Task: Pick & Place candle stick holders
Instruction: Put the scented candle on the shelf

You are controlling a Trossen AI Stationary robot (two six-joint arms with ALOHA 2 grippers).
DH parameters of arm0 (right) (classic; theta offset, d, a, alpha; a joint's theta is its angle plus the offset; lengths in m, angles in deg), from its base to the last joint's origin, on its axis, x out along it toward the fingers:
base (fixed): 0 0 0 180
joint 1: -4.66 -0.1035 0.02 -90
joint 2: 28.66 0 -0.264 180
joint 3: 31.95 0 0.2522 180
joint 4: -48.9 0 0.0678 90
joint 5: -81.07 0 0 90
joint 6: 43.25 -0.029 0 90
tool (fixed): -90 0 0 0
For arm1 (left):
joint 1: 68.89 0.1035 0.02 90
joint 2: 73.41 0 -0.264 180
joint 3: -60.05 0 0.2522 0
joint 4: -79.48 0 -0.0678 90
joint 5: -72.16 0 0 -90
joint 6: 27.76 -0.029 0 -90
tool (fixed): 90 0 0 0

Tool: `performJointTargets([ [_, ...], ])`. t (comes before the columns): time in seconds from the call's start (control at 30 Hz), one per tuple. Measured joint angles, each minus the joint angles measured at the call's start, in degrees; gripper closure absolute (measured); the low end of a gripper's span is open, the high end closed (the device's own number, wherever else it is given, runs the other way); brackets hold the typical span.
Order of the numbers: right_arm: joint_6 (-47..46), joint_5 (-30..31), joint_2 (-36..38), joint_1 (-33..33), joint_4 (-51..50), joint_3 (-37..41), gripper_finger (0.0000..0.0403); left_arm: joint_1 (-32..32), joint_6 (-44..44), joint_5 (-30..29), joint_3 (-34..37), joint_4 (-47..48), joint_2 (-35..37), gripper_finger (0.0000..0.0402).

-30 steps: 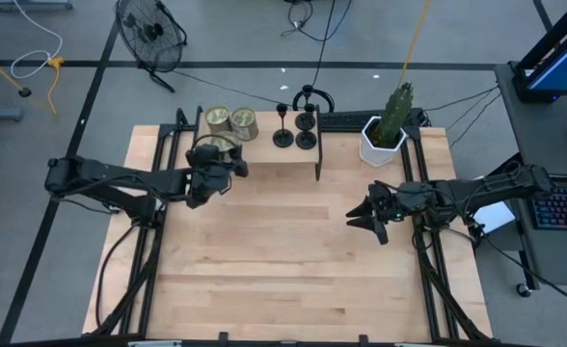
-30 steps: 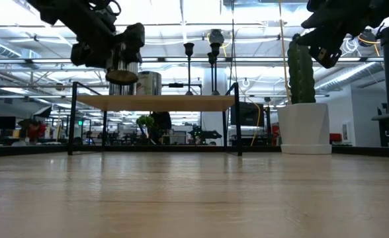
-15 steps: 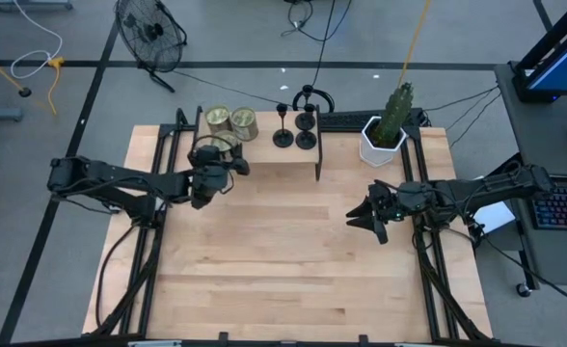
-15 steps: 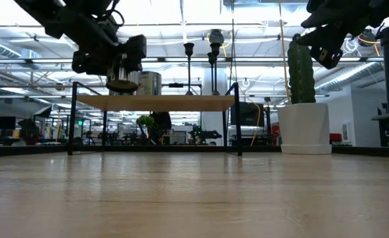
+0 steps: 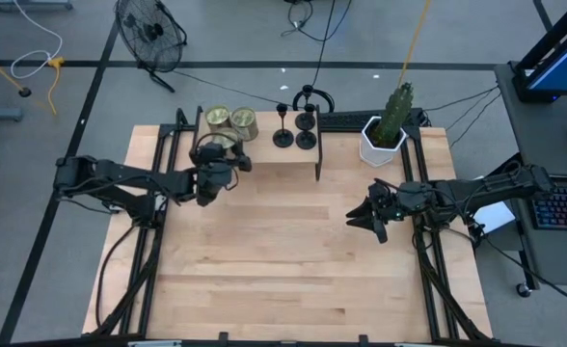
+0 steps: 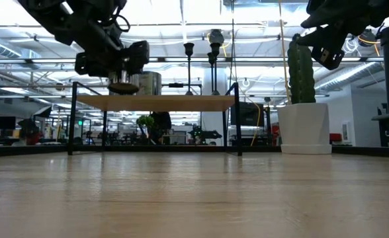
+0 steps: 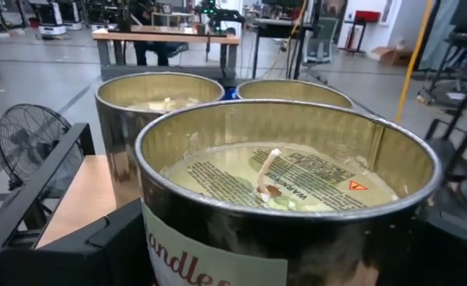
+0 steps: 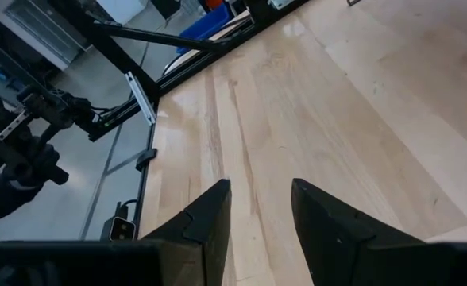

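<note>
- A round, shiny metal candle tin (image 7: 285, 183) is clamped between the wide-spread fingers of the left gripper (image 5: 212, 172); pale wax, a bent wick and a printed warning label are seen inside it.
- The tin is held just above the near left edge of a small shelf (image 5: 283, 159) with a pale wooden top and thin black metal legs.
- Two more tins (image 5: 229, 120) of the same gold-toned metal are stood side by side on the shelf's far left part.
- The candle stick holders (image 5: 294, 127), matte black with round flat bases, thin stems and small cups, are stood close together on the shelf's right part, well apart from both grippers.
- The right gripper (image 5: 361, 214) is held above the bare light-wood table (image 5: 283, 280) on the right, its dark wedge-shaped fingers (image 8: 210, 218) partly parted and gripping nothing.
- A ribbed green cactus in a white faceted pot (image 5: 382, 142) is stood right of the shelf.
</note>
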Motion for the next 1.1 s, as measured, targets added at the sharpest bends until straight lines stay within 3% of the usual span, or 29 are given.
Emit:
performJointTargets([
  [0.6,0.05,0.00,0.00,0.00,-0.07,0.00,0.0277,4.75,0.02,7.07,-0.09,-0.51,-1.84,0.0026],
  [0.93,-0.12,0.00,0.00,0.00,-0.24,0.00,0.0277,5.37,-0.33,7.09,-0.09,-0.45,-1.90,0.0039],
  [1.1,-0.13,0.02,0.00,0.00,-0.22,0.00,0.0277,5.41,-0.40,7.28,-0.09,-0.37,-1.92,0.0014],
])
